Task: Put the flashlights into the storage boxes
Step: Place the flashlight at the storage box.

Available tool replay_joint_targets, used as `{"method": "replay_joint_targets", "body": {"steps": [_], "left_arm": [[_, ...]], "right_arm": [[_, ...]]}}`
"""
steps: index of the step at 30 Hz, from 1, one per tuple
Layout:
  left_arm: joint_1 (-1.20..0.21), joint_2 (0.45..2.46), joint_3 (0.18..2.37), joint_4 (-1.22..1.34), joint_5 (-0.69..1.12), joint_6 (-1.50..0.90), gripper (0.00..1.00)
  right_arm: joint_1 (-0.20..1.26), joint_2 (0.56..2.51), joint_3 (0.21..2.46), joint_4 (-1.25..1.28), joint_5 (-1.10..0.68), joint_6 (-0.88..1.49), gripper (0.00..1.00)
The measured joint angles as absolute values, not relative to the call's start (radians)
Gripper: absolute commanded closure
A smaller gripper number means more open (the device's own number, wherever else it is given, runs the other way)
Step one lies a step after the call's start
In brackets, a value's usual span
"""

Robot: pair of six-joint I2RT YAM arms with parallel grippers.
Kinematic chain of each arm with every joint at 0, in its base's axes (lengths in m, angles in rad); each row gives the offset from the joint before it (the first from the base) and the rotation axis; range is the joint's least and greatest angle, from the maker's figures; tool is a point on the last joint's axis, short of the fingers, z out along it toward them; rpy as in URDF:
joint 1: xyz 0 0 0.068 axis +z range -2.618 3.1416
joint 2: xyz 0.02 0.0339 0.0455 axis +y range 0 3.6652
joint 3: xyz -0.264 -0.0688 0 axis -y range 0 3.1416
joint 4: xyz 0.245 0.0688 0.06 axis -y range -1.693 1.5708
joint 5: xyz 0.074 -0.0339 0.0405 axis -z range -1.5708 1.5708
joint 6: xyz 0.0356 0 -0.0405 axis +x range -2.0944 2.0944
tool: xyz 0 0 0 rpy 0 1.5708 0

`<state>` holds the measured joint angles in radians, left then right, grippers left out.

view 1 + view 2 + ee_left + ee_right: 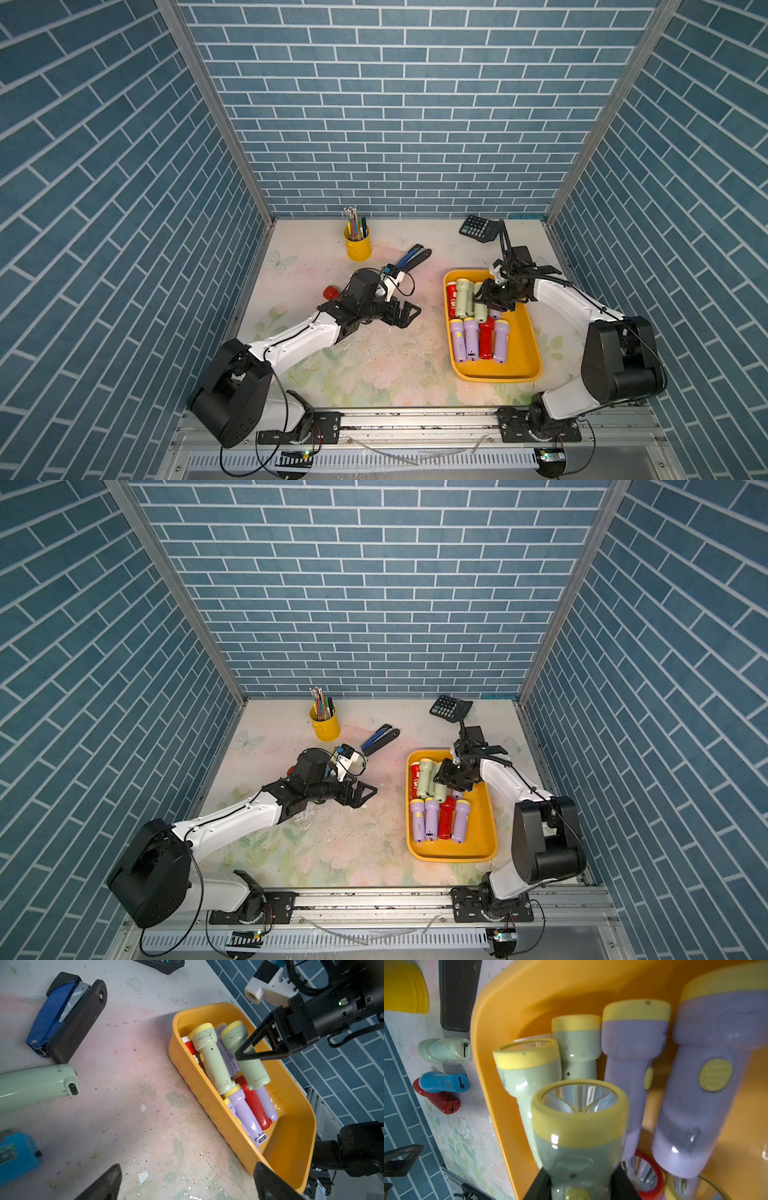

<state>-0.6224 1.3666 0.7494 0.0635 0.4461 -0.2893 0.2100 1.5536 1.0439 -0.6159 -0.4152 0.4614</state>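
Note:
In both top views the yellow storage box (521,359) (478,839) lies on the right of the table, with several lilac, pale green and red flashlights (471,338) lying in it. My right gripper (482,297) (581,1180) hangs over the box's far half, shut on a pale green flashlight (579,1126) (249,1064) by its handle. My left gripper (409,316) (187,1176) stands open over bare table left of the box, nothing between its fingers. Loose pale green (444,1050), blue (444,1082) and red (440,1099) flashlights lie on the table, mostly hidden under the left arm in the top views.
A blue-and-black stapler (413,255) lies beyond my left gripper. A yellow pen cup (357,243) stands at the back, and a black calculator (478,227) lies at the back right. Blue brick walls close in three sides.

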Motion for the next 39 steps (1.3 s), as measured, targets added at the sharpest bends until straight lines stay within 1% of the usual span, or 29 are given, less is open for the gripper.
{"method": "replay_joint_targets", "body": {"steps": [6,15,28,35,39], "left_arm": [[-0.622,1.370,0.762,0.039,0.431,-0.276,0.00],[-0.622,1.370,0.776,0.016,0.418,-0.257,0.00],[-0.622,1.370,0.776,0.004,0.410,-0.253,0.00],[-0.622,1.367,0.776,0.000,0.404,-0.252,0.00],[-0.622,1.351,0.776,-0.014,0.396,-0.253,0.00]], "right_arm": [[0.191,1.615,1.102,-0.607,-0.453,0.437,0.70],[0.179,1.662,1.108,-0.602,-0.472,0.436,0.65],[0.160,1.665,1.108,-0.588,-0.476,0.418,0.49],[0.158,1.661,1.108,-0.588,-0.475,0.418,0.49],[0.158,1.626,1.108,-0.593,-0.471,0.418,0.49]]}}
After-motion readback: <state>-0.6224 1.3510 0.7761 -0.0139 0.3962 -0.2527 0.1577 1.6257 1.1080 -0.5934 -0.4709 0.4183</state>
